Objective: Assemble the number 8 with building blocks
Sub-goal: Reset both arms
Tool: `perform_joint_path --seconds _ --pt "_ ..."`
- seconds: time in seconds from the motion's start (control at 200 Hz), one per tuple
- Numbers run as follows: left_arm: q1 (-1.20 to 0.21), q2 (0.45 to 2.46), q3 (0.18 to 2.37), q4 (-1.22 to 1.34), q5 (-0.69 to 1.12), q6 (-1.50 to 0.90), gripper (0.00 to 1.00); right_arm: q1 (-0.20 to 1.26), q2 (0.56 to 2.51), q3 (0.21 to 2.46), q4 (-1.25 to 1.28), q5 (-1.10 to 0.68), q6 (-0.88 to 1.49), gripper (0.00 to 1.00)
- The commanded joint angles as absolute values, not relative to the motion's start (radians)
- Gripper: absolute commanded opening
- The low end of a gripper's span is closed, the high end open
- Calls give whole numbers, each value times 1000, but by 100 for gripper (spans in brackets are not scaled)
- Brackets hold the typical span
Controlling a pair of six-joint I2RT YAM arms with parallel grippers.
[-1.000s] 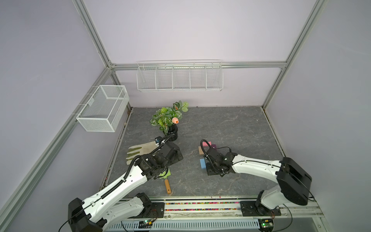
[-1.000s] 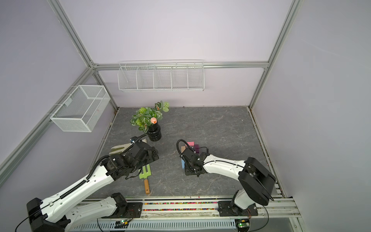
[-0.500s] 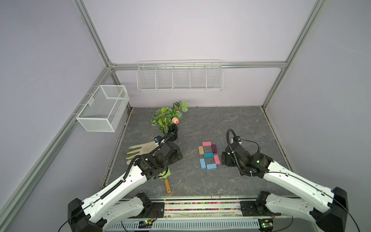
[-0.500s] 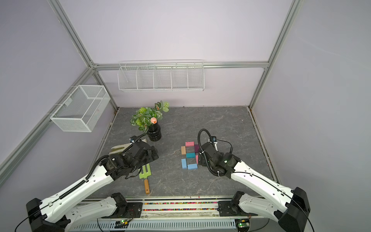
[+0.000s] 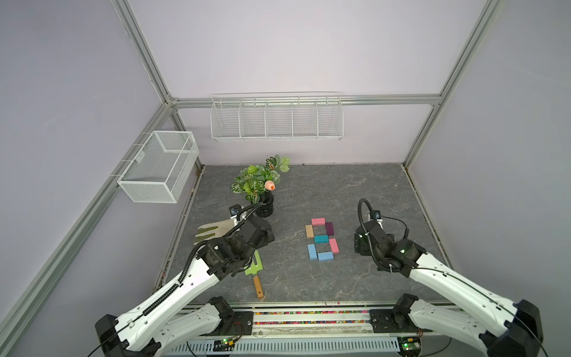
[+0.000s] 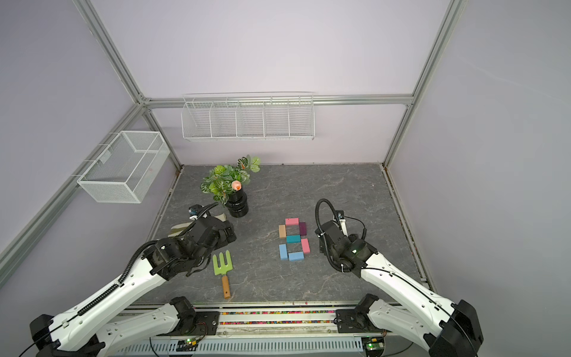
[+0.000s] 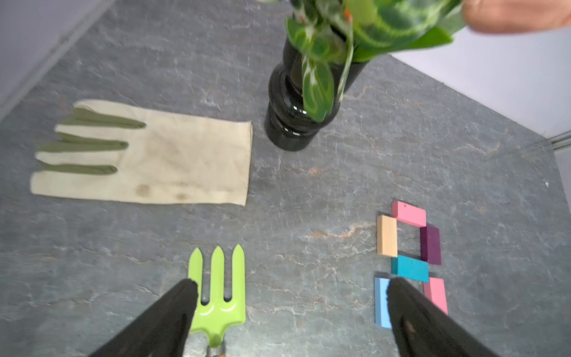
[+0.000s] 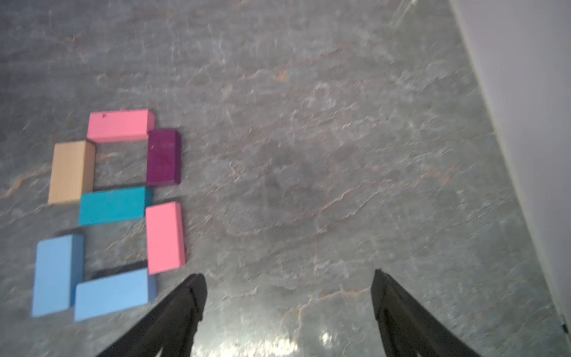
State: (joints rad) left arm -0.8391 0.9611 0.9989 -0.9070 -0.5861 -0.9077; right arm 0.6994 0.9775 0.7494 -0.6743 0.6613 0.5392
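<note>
Seven building blocks (image 6: pixel 293 238) are laid flat on the grey surface (image 5: pixel 355 191) in the shape of an 8, right of the middle and nearer the right arm. A pink block (image 5: pixel 318 221) is set across the far end. A tan block (image 5: pixel 309 231) and a dark purple block (image 5: pixel 329 228) make the left and right sides of the upper loop, and a teal block (image 5: pixel 321 238) is placed as the middle bar. The lower loop is formed by a light blue block (image 5: pixel 311 251) on the left, a second pink block (image 5: pixel 333 245) on the right, slightly tilted, and a second light blue block (image 5: pixel 325 256) across the near end. A narrow gap is seen between the teal bar and the left light blue block. The right fingers (image 8: pixel 179 315) are spread wide with nothing between them. They are held over bare surface just to the right of the figure, clear of every block. The left fingers (image 7: pixel 170 321) are likewise spread and grip nothing, well apart from the blocks. They are held on the left side, near a pale glove (image 7: pixel 154 160), a black vase (image 5: pixel 265 205) with a leafy plant, and a green garden fork (image 6: pixel 222 262), all of which rest on the surface.
</note>
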Motion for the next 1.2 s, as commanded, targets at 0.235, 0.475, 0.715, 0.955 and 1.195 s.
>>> perform_joint_path --seconds 0.235,0.475,0.715,0.955,1.195 --pt "-830 669 745 -294 -857 -166 99 437 853 515 -152 680 88 89" --pt "-521 579 536 -145 -622 -133 99 157 857 265 348 431 51 89" --pt "-337 692 354 173 -449 -90 99 65 1184 244 733 311 6 89" --pt "-237 797 240 360 -320 -60 99 30 1520 273 1061 47 -92 89" --pt "-174 851 115 567 -252 -42 99 21 1501 289 996 -17 -103 89"
